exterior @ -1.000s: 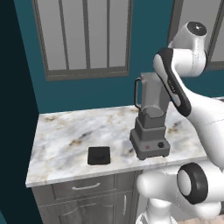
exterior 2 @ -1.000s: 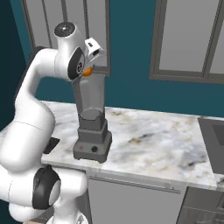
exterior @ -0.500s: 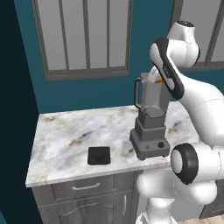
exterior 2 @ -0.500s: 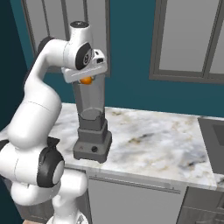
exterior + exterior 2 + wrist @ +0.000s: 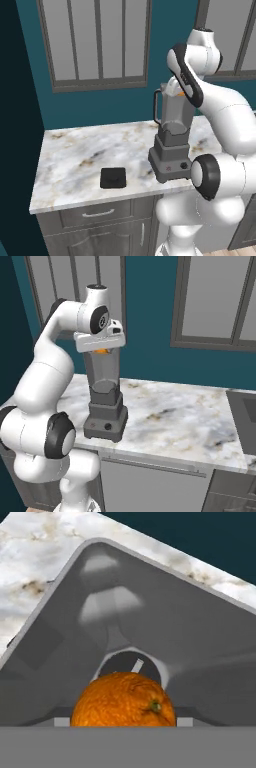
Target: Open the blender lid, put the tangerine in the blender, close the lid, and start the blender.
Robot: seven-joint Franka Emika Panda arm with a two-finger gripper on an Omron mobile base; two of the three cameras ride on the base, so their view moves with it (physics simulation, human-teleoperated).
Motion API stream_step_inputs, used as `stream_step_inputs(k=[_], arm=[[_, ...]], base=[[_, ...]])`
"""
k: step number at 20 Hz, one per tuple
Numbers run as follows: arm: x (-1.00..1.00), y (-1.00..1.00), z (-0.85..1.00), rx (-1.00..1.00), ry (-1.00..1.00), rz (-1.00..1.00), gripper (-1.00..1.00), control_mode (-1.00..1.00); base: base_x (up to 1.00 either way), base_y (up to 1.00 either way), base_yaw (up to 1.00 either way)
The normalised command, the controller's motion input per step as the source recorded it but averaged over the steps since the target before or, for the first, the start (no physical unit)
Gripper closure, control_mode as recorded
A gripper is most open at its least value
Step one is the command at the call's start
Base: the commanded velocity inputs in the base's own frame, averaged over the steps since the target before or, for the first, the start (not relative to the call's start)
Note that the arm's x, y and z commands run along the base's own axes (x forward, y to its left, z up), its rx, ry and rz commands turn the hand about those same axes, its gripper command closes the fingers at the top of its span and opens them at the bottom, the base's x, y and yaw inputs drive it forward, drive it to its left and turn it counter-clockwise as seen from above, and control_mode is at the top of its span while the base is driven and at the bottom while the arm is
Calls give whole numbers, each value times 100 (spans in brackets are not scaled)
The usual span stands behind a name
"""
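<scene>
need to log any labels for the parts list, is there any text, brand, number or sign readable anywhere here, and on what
None: no readable text, brand, number or sign in any view.
The blender base has a plain front knob with a small reddish mark beside it, too small to read.
The blender lid, the tangerine and the counter carry no markings.

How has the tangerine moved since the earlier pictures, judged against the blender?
Yes. The tangerine has come down from beside the blender top to its open mouth.

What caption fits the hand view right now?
Tangerine poised over the open blender pitcher, blade hub visible below, marble counter beyond its rim.
</scene>
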Motion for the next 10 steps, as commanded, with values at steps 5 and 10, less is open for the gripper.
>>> stream_step_inputs(k=[5,10], arm=[[0,0,-4,0,0,-18,-100,-100],[0,0,9,0,0,-19,-100,-100]], base=[[0,0,0],[0,0,0]])
